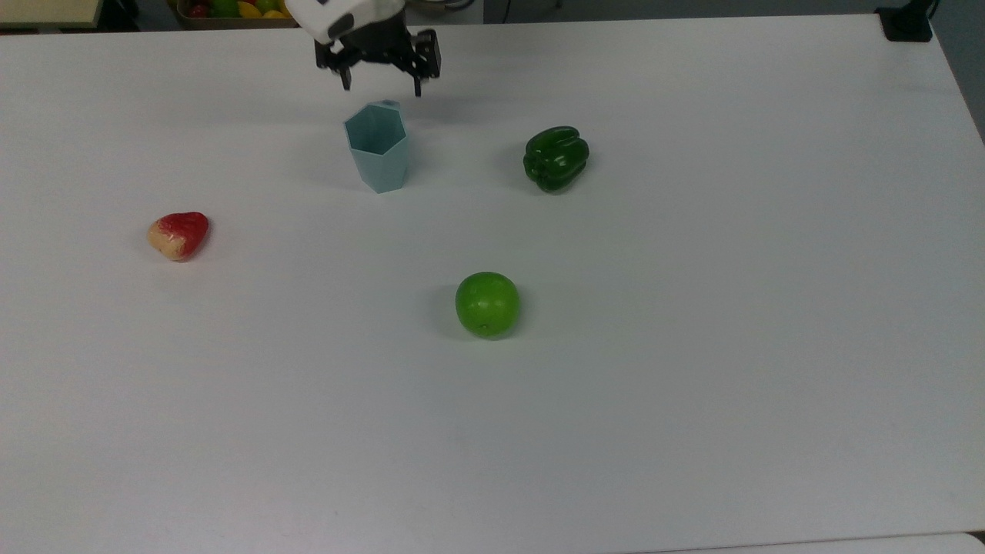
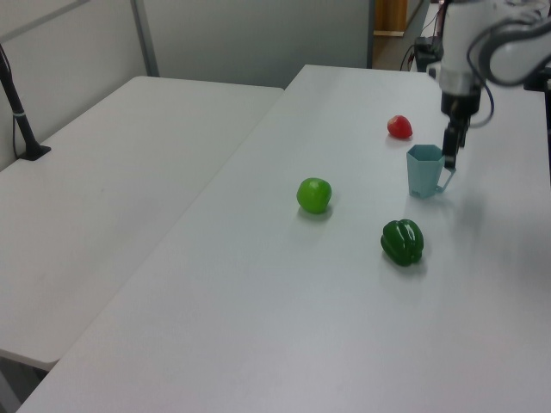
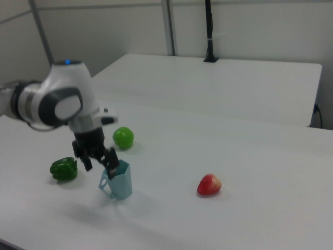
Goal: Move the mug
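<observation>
The mug is a pale blue-teal faceted cup. It stands upright near the far edge of the white table, with its handle on the side pointing toward the arm. My gripper hangs just above and behind that handle, open, its black fingers spread wide and holding nothing. In the left view the gripper is over the mug's right side. In the right view the gripper hovers over the rim of the mug.
A dark green bell pepper lies to the top view's right of the mug. A green apple sits mid-table and a red-and-yellow fruit at the top view's left. A bin of fruit stands beyond the far edge.
</observation>
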Tool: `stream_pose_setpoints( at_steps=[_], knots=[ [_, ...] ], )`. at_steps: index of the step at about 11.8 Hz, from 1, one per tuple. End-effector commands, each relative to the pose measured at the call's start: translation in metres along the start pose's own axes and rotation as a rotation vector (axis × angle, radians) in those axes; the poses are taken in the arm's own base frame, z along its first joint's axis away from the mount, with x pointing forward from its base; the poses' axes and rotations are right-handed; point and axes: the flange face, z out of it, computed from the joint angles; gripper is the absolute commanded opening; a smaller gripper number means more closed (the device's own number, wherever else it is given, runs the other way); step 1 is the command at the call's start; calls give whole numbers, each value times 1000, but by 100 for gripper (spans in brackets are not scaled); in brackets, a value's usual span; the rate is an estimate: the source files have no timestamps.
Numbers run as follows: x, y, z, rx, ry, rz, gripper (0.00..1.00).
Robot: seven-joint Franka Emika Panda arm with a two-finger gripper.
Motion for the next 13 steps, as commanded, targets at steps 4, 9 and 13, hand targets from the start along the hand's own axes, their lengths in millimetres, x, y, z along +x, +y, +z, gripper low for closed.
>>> stream_pose_setpoints(
  at_steps=[4,9,13],
  knots=[
    [27,54,-162,76,93,140,100],
    [54,64,-167,65,19,149,100],
    [54,69,-168,63,25,157,100]
  ],
)
